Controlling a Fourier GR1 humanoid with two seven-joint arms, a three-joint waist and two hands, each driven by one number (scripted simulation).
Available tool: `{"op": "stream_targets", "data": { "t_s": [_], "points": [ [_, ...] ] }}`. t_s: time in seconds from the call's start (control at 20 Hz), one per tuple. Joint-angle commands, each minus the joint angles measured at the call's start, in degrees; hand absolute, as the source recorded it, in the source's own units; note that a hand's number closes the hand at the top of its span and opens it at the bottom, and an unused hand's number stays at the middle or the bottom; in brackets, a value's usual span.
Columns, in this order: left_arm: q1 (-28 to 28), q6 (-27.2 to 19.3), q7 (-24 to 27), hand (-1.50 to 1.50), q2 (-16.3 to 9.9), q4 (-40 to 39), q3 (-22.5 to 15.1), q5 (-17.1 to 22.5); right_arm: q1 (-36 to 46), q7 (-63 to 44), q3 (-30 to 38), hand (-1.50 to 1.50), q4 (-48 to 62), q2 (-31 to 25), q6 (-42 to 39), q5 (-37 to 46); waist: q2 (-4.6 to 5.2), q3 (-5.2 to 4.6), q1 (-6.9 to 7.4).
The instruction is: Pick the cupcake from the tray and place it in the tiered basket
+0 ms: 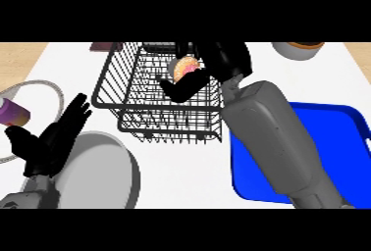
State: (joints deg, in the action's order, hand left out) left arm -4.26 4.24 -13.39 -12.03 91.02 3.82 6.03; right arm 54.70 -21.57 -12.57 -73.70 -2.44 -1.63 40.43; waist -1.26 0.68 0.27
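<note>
The cupcake [185, 68], pink and tan, hangs over the upper level of the black wire tiered basket [116, 100]. My right hand [217, 61] reaches over the basket's right side, with thumb and fingers curled round the cupcake. The grey right forearm crosses the left edge of the blue tray [333, 127], which lies at the right. My left hand [51, 139] rests open at the lower left, fingers straight and pointing up, apart from the basket.
A grey round plate [109, 171] lies at the lower left, partly under my left hand. A purple cup [13, 112] and a pale ring-shaped object [36, 86] sit at the left edge. A grey bowl-like object [297, 49] stands at the top right.
</note>
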Motion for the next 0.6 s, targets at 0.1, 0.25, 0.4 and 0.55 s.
{"op": "stream_targets", "data": {
  "t_s": [0.1, 0.25, 0.4, 0.55],
  "points": [
    [1.2, 2.4, -0.1, 0.0, -1.5, 0.5, 1.4, 1.6, -1.3, 4.2, -3.9, 1.5, 9.1, 2.4, 18.1, -2.3, 1.55, -0.69, 1.52],
    [-2.7, 0.8, -4.2, 0.0, -1.5, 1.4, 1.8, 1.7, 3.4, 5.9, -4.5, -1.5, 17.1, 2.4, 20.1, -4.8, 1.63, -0.69, 1.74],
    [0.1, 0.4, 1.9, 0.0, 0.7, -1.2, -0.1, -1.1, 4.2, 7.0, -6.8, -1.5, 19.1, 2.3, 21.8, -5.2, 1.74, -0.72, 1.76],
    [-3.0, -1.0, -1.0, 0.0, 2.3, -2.1, -1.7, -2.0, 7.4, 5.2, -6.6, -1.5, 19.3, 2.3, 21.0, -8.3, 1.62, -0.71, 1.27]
  ]
}}
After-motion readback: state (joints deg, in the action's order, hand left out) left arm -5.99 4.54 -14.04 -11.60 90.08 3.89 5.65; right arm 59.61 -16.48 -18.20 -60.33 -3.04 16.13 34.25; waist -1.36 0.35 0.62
